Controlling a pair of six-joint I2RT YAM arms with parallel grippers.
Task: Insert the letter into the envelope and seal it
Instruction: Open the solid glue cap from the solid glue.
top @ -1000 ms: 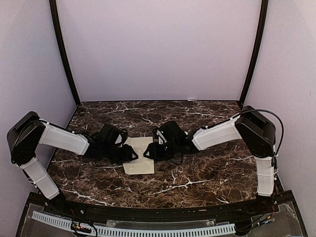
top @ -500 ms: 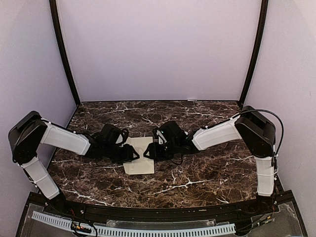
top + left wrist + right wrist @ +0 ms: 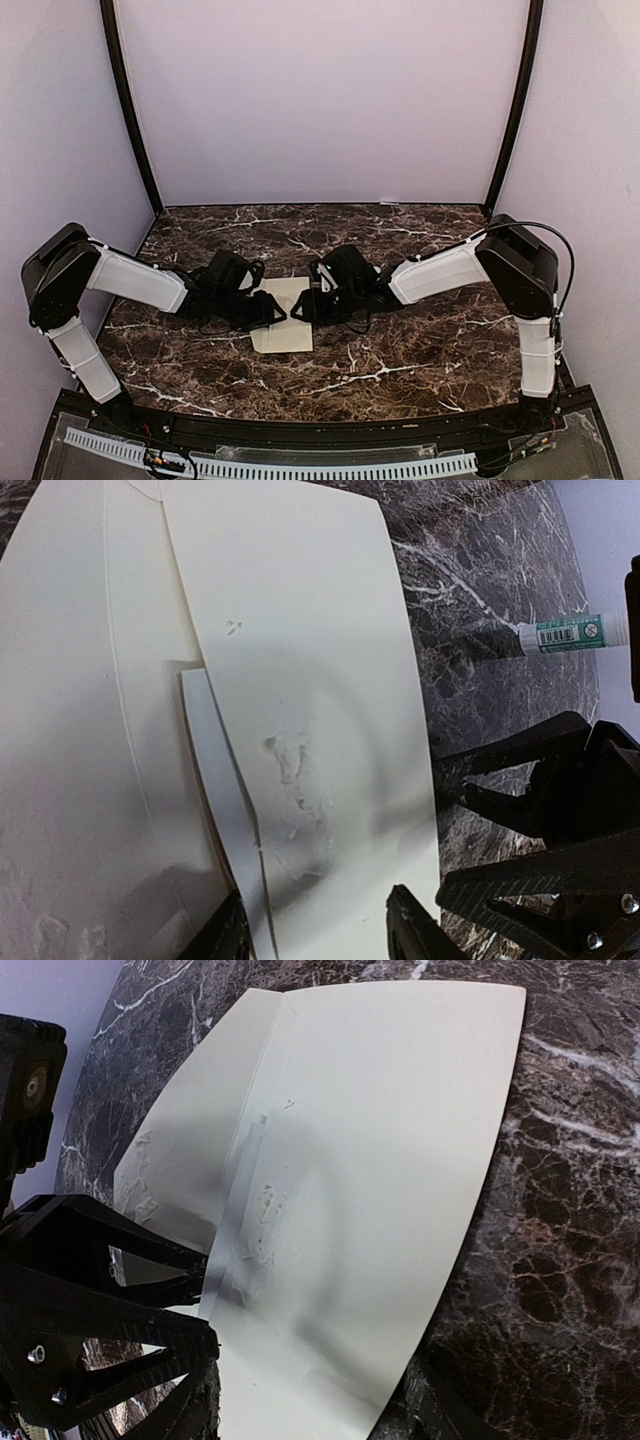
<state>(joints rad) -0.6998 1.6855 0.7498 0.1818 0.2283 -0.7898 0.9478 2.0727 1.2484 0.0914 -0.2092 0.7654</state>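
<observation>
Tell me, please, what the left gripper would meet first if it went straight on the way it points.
Probably the envelope, though depth is unclear: the left gripper tilts down over it.

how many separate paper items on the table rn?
2. The envelope lies flat mid-table. The letter shows only as a whiter strip at the flap's edge in the left wrist view. More sheets could be hidden underneath.

The envelope (image 3: pixel 285 335) was cream-yellow, the letter (image 3: pixel 225 810) whiter. The table (image 3: pixel 400 360) was dark brown marble with white veins. The walls (image 3: pixel 320 100) were pale lilac. A tube (image 3: pixel 570 632) carried a green label.
</observation>
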